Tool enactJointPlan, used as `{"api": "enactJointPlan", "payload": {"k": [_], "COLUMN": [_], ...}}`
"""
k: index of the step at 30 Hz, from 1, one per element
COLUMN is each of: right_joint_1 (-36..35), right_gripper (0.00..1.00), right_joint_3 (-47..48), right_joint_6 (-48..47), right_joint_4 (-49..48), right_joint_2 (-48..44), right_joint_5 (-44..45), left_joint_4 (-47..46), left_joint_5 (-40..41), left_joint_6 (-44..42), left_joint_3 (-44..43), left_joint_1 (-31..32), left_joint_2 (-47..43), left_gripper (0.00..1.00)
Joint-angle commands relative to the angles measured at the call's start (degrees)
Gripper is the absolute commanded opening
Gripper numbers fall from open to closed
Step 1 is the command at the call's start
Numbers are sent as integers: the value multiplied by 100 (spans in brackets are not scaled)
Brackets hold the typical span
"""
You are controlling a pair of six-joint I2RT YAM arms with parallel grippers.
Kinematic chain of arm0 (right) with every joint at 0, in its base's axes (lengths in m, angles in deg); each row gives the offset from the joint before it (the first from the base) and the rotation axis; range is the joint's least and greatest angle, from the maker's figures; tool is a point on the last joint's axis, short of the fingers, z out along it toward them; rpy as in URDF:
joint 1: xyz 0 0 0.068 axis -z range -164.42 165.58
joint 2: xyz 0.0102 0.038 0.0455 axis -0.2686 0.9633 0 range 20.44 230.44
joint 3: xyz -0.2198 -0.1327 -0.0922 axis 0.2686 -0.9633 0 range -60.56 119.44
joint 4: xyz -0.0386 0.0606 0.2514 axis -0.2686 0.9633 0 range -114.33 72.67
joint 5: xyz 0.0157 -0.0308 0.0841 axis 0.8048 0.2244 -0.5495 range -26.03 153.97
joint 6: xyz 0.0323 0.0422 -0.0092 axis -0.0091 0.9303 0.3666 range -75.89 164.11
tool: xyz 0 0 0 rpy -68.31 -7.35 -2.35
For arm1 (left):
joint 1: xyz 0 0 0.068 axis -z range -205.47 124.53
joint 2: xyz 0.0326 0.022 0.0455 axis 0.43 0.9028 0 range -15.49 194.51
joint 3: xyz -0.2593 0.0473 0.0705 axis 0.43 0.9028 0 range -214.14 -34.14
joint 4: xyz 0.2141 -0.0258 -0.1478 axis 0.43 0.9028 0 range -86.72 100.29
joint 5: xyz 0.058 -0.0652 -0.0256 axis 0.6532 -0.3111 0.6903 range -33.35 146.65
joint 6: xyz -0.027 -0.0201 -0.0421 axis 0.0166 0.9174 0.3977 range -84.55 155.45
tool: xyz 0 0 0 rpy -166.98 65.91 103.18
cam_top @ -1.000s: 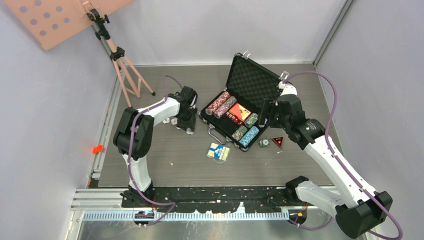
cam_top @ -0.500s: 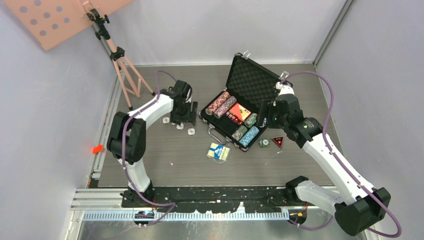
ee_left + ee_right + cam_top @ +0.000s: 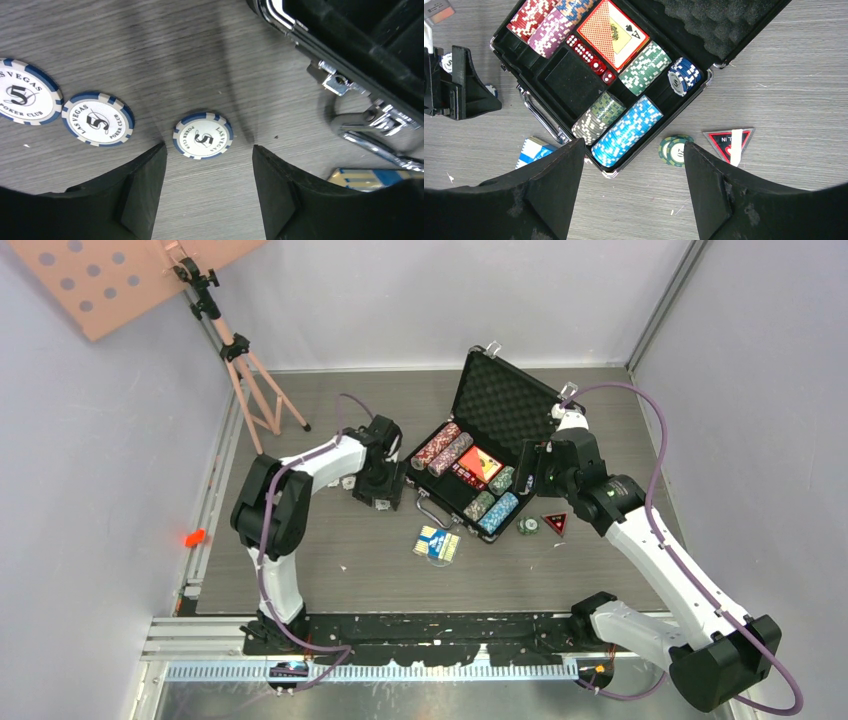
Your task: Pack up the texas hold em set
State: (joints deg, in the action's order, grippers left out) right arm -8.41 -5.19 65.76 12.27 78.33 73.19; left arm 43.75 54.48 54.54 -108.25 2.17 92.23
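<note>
The black briefcase (image 3: 487,400) lies open, holding rows of poker chips (image 3: 626,131), a red card deck (image 3: 616,32) and red dice (image 3: 591,57). Three white-and-blue chips lie flat on the table in the left wrist view, left of the case's latch edge (image 3: 350,55). One chip (image 3: 203,135) sits just ahead of my open left gripper (image 3: 208,147), which holds nothing. Two others (image 3: 97,118) lie further left. My right gripper (image 3: 634,144) hovers open above the case's right corner. A blue deck (image 3: 438,543) and green chips (image 3: 674,150) lie outside the case.
A red-and-black triangular marker (image 3: 729,142) lies right of the green chips. The case's metal handle (image 3: 370,130) sticks out toward the left gripper. A pink tripod (image 3: 245,370) and a pink perforated board (image 3: 120,275) stand at the back left.
The left gripper's jaws have spread wider, and the arm swung back, then right toward the case. The right arm has barely shifted.
</note>
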Motion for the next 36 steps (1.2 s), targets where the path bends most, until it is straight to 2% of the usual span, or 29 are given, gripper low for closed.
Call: {"api": "enactJointPlan", "payload": {"k": [1, 5, 9, 12, 15, 18, 25, 29, 36], "right_joint_1": [4, -1, 2, -1, 2, 1, 0, -1, 2], "right_gripper": [78, 78, 78, 78, 78, 78, 78, 78, 78], "right_joint_3": [138, 148, 162, 170, 167, 173, 190, 200, 229], "right_joint_6": [80, 70, 47, 62, 75, 76, 94, 94, 79], "right_joint_4": [14, 31, 43, 72, 84, 92, 148, 179, 201], "right_joint_2": [-63, -119, -137, -136, -152, -188, -231, -266, -259], "right_joint_5": [-9, 28, 38, 10, -6, -2, -6, -7, -37], "left_joint_4": [-25, -74, 5, 39, -13, -88, -56, -56, -6], "left_joint_5": [148, 169, 714, 816, 871, 825, 588, 669, 995], "left_joint_6": [-63, -57, -68, -77, -115, -133, -160, -168, -249], "left_joint_3": [-135, -25, -55, -102, -84, -38, -105, -77, -52], "left_joint_1": [-30, 15, 180, 198, 219, 224, 207, 207, 200], "left_joint_2": [194, 211, 100, 89, 87, 87, 335, 300, -372], "left_gripper": [66, 56, 47, 47, 58, 61, 50, 35, 34]}}
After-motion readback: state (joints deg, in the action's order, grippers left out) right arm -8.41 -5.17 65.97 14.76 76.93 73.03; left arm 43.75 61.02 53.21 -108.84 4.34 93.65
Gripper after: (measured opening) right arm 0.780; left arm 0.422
